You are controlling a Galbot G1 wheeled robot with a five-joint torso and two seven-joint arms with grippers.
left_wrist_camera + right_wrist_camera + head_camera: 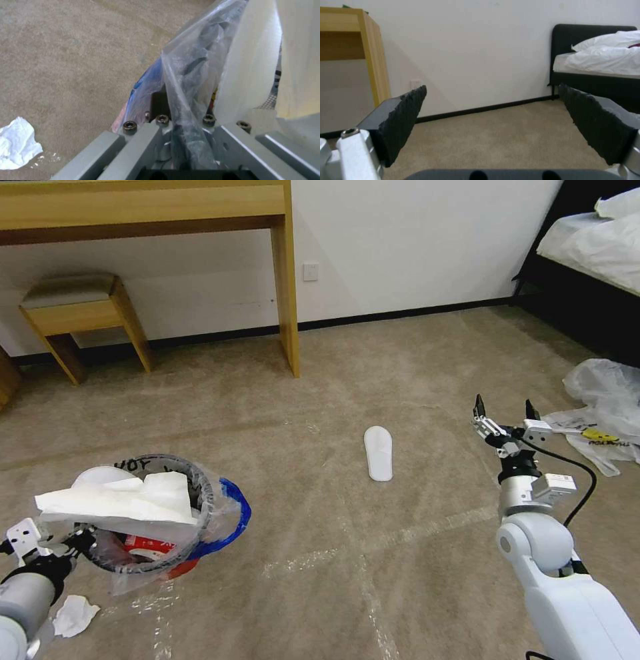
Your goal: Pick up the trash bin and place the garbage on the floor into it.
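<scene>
Crumpled paper (73, 615) is lying by my left gripper (181, 120), which is pinching the trash bin (223, 527) rim; right gripper (505, 415) is hanging wide open and empty, slipper (379, 452) sitting on the carpet (400, 367) ahead.

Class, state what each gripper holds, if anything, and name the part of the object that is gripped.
The left gripper is shut on the trash bin, at its bag-covered rim. The right gripper is open and holds nothing.

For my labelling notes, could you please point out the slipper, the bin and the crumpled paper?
slipper (379, 452): head view, middle of its sole.
bin (233, 511): head view, blue band on its side.
crumpled paper (16, 145): left wrist view, its centre.
</scene>
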